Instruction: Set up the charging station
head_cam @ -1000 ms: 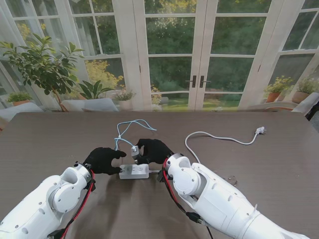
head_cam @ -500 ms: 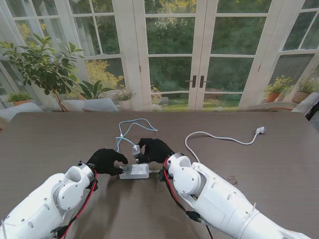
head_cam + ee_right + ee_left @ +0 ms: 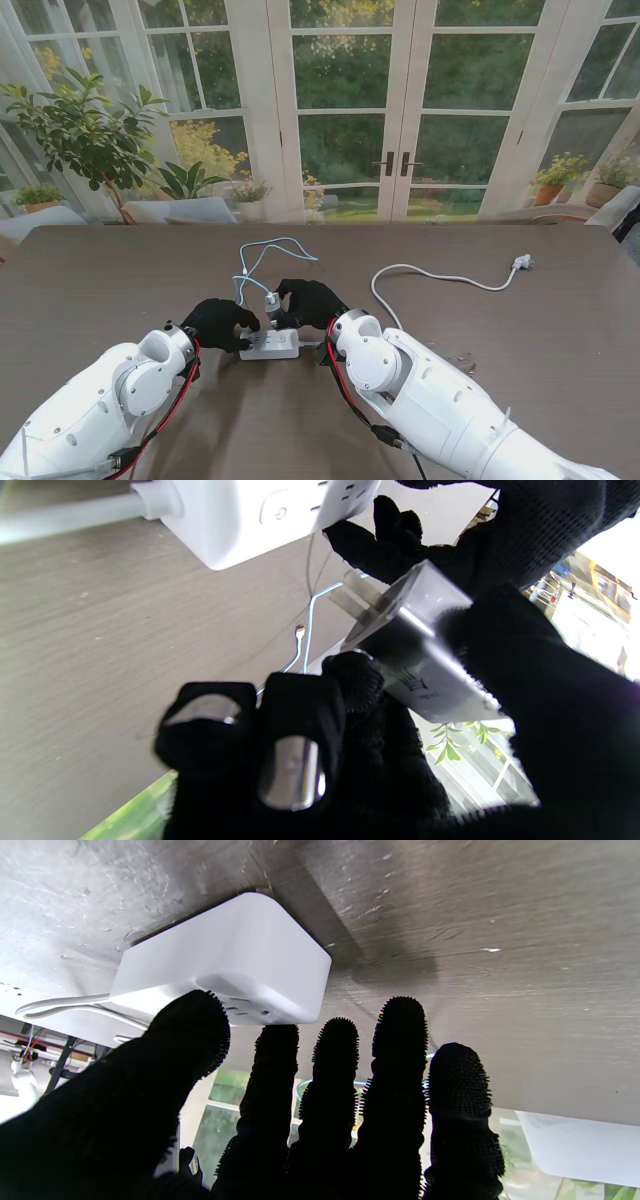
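Both arms reach in from the near corners, forearms angled toward each other, so the two black-gloved hands sit close together, nearly touching.

The left hand (image 3: pixel 217 322) is palm down with its four fingers (image 3: pixel 395 1050) straight and slightly spread. Its thumb (image 3: pixel 192 1025) presses on the near end of the strip (image 3: pixel 225 960), while the fingertips end just beside that end's edge.

The right hand (image 3: pixel 312 300) is curled, wrist bent down. Its thumb (image 3: pixel 500 645) and a fingertip (image 3: pixel 357 677) pinch the charger (image 3: pixel 415 645), prongs pointing away from the palm toward the strip. The other two visible fingers are folded in, metal showing at their tips.
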You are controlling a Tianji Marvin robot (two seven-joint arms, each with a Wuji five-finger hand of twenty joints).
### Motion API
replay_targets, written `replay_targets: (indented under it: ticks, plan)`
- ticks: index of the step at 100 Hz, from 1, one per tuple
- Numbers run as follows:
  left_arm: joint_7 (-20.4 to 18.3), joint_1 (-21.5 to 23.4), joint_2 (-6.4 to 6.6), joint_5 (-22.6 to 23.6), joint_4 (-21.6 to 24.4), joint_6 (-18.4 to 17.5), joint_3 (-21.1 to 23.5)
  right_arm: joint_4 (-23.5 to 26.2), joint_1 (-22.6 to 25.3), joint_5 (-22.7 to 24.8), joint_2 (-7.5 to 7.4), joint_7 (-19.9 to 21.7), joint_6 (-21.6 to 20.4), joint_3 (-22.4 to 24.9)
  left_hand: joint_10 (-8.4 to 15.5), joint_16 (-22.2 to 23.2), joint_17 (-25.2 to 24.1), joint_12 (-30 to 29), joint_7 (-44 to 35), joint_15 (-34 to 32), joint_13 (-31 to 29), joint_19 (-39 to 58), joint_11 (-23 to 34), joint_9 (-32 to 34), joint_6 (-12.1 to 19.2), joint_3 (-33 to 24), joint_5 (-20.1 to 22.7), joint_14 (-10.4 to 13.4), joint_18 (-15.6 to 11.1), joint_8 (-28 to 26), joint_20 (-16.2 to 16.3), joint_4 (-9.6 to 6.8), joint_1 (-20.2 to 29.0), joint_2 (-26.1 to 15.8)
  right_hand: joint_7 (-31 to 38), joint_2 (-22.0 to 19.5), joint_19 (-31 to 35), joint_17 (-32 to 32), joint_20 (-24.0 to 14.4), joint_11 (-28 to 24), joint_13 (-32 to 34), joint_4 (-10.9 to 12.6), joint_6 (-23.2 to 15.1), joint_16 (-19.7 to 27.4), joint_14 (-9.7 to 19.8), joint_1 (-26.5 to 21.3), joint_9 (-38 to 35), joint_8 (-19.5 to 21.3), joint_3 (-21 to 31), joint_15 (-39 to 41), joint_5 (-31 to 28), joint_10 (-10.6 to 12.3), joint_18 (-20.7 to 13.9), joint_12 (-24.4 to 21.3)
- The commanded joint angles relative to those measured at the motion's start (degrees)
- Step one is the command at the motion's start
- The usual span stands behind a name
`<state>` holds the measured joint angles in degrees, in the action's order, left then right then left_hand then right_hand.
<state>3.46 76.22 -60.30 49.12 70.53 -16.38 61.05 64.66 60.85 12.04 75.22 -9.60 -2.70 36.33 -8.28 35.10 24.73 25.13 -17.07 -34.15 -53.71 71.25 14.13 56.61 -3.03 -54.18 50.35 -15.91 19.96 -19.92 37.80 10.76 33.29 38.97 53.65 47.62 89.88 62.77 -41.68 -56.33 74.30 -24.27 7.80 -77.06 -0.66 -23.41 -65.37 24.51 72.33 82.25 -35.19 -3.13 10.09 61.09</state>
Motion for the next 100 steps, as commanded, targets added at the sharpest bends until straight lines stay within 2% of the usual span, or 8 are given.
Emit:
replay_targets:
  ticks: [1,18,32,44,61,76,100]
  plan:
    - [-1.5,-0.1,-0.13,0.1,-0.1,-0.2,-0.3,0.6,0.4,0.0,0.12,0.7,-0.1,0.1,-0.3,1.5,0.0,1.6,0.5,-1.9,-1.2,2.6,1.0,0.5,0.7,-1.3,-0.1,1.1,0.8,-0.3,-0.2,-1.87,-1.4,2.9,26.7,-4.9,4.8,2.0,-0.8,-1.4,1.1,2.2,-9.8,26.6,0.9,-8.1,-2.9,6.5,9.4,2.3,-8.8,-1.7,-2.0,0.3]
    - [-1.3,-0.2,0.25,2.3,-0.1,-0.4,-1.1,0.9,0.7,0.0,0.01,0.6,0.0,0.5,-0.2,2.9,-0.6,5.1,0.4,-3.8,-0.8,2.6,3.5,-0.3,-0.4,-1.2,-1.2,1.6,0.3,-1.5,0.1,-1.58,-2.2,3.3,26.7,-5.0,4.8,2.0,-0.8,-1.5,1.1,2.2,-9.8,26.6,0.9,-8.2,-2.9,6.5,9.4,2.4,-8.8,-1.8,-1.9,0.3]
    - [-1.4,-0.6,0.55,3.9,-0.3,0.0,-2.3,1.2,0.9,0.1,-0.09,0.5,0.2,0.7,0.1,4.1,-0.1,9.1,-2.6,-6.1,-0.9,3.6,6.0,-1.4,-1.3,-1.1,-2.5,2.3,-0.4,-5.3,0.7,-1.54,-2.8,2.9,26.7,-4.8,4.8,2.0,-0.8,-1.5,1.1,2.2,-9.8,26.6,0.9,-8.2,-2.9,6.5,9.4,2.4,-8.8,-1.8,-1.9,0.3]
    - [-0.6,-0.8,0.68,4.8,-0.9,0.2,-3.3,1.2,1.2,0.0,-0.06,0.3,0.2,0.7,0.2,4.3,-0.1,10.4,-3.8,-6.6,-0.8,3.7,7.1,-1.7,-1.3,-1.4,-2.7,2.7,-0.7,-6.6,0.6,-1.57,-2.8,2.6,26.7,-4.8,4.6,1.9,-0.7,-1.4,1.0,2.2,-9.8,26.6,0.8,-8.3,-2.8,6.5,9.4,2.3,-8.8,-1.8,-1.8,0.3]
    - [-0.6,-1.2,0.77,5.0,-1.4,0.0,-4.0,1.0,2.0,-0.6,0.18,-0.2,-0.5,0.7,0.2,4.2,-0.2,11.0,-6.1,-6.8,-0.8,3.6,7.5,-2.0,-0.7,-1.7,-2.2,2.6,-0.8,-8.2,0.5,-1.66,-2.6,2.2,26.7,-4.6,1.7,1.1,0.3,-1.0,0.9,2.2,-10.1,27.9,-1.2,-8.4,-2.3,6.2,9.6,-0.7,-8.8,-2.0,1.0,-0.7]
    - [-1.4,-1.0,0.80,4.6,-1.1,-0.2,-3.9,0.4,2.3,-0.6,0.50,-0.8,-1.1,0.3,0.0,4.2,-0.4,10.9,-6.7,-6.8,-0.8,3.5,7.4,-1.8,-0.5,-1.6,-2.0,2.5,-0.6,-8.4,0.5,-1.70,-2.7,1.6,26.5,-4.6,-4.5,-1.0,2.9,0.6,0.9,2.2,-11.3,32.1,-4.2,-7.9,-1.9,5.6,9.6,-9.2,-8.9,-1.3,6.3,-3.9]
    - [-2.8,-0.8,0.90,4.2,-0.4,-0.6,-3.6,-0.9,1.9,-0.9,0.98,-1.0,-1.5,-0.4,-0.3,3.9,-1.1,10.2,-6.7,-6.3,-0.6,2.6,6.7,-1.6,-0.4,-1.9,-1.2,2.1,-0.4,-8.0,0.1,-1.99,-2.3,0.4,26.1,-5.2,-12.3,-7.5,5.5,4.3,0.5,2.3,-13.8,38.9,-6.6,-6.9,-1.6,5.4,9.0,-23.4,-8.8,0.0,9.4,-9.4]
